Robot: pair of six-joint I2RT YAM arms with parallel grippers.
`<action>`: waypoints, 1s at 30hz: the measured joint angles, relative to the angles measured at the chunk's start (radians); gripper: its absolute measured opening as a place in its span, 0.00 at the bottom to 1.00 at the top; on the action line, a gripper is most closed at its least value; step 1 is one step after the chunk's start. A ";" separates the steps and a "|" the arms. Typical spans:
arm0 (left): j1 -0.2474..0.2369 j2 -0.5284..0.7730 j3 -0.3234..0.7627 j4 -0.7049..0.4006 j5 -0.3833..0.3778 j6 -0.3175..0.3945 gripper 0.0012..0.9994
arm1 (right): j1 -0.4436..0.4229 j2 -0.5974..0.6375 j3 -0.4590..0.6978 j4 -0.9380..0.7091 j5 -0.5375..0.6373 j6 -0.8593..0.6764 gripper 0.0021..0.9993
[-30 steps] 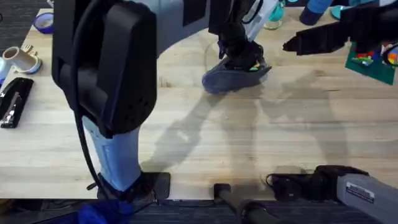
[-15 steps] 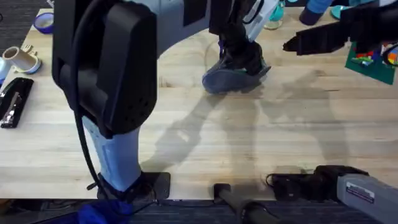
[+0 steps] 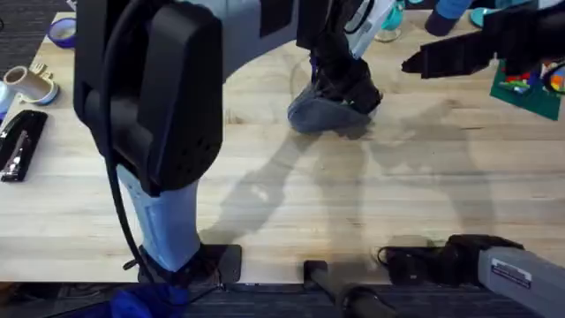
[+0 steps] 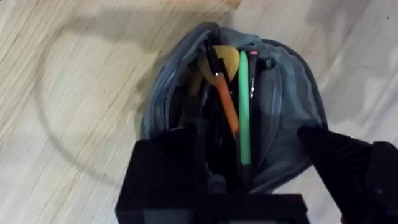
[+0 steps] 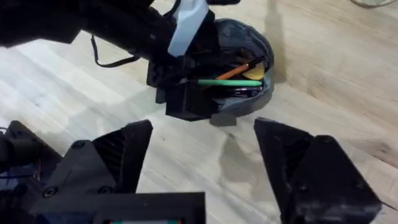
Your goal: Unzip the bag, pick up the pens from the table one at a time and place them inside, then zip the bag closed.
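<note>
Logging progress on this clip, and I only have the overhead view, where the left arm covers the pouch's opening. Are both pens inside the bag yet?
Observer: Yes. The left wrist view shows the orange pen and the green pen lying side by side in the open bag.
Operator: Is the zipper closed at all?
Observer: No, the right wrist view shows the bag's mouth gaping, with both pens visible through it.
Operator: And the right gripper?
Observer: The right gripper is open and empty, hovering over bare table short of the bag.
</note>
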 joint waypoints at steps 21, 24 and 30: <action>0.001 -0.182 0.023 -0.051 -0.026 -0.001 0.99 | 0.000 0.000 0.000 0.000 0.000 0.000 1.00; 0.003 -0.214 0.025 -0.083 -0.042 -0.001 0.99 | 0.000 0.000 0.000 0.000 0.000 0.000 1.00; 0.024 -0.255 0.025 -0.146 -0.069 -0.012 0.99 | 0.000 0.000 0.000 0.000 0.000 0.000 1.00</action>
